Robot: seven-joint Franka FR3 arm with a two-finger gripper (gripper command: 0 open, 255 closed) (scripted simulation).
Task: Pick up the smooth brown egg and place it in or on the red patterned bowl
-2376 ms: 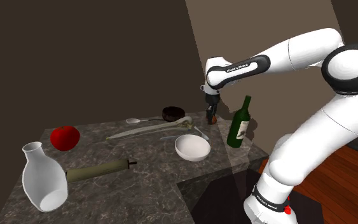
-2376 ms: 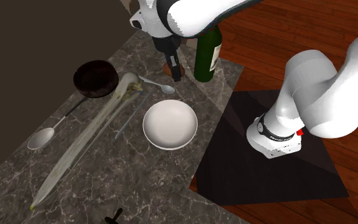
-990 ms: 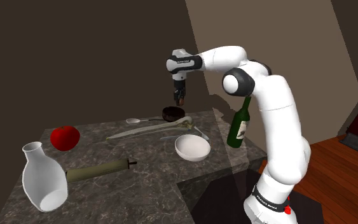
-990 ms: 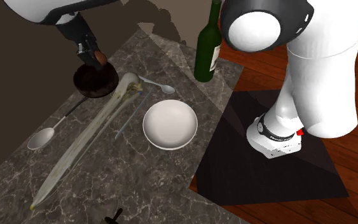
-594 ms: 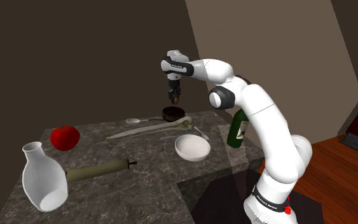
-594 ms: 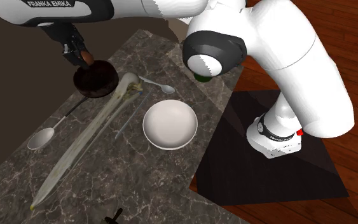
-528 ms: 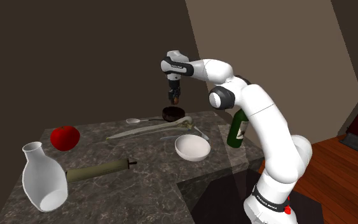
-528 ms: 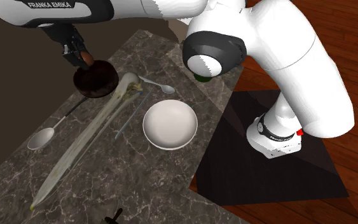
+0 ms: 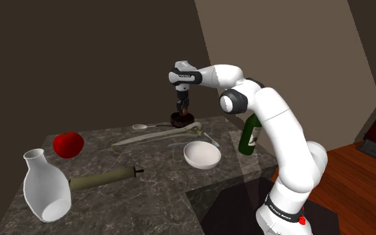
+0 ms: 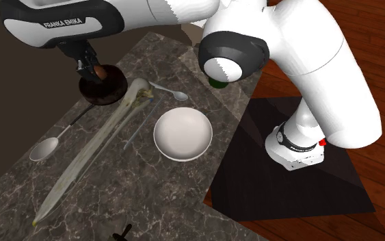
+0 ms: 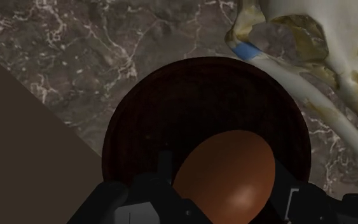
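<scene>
One egg (image 11: 225, 175) in gripper (image 9: 181, 109) over bowl (image 11: 147, 105) ctr.

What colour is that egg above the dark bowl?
The egg is a glossy reddish brown, plain without speckles; the wrist view shows it best.

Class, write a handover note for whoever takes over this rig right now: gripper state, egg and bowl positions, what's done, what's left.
Gripper: shut on the brown egg.
Egg: between the fingers, directly over the dark bowl and close to its inside; whether they touch cannot be told.
Done: pick-up; the egg is positioned above the bowl.
Left: release the egg into the bowl, then withdraw.
</scene>
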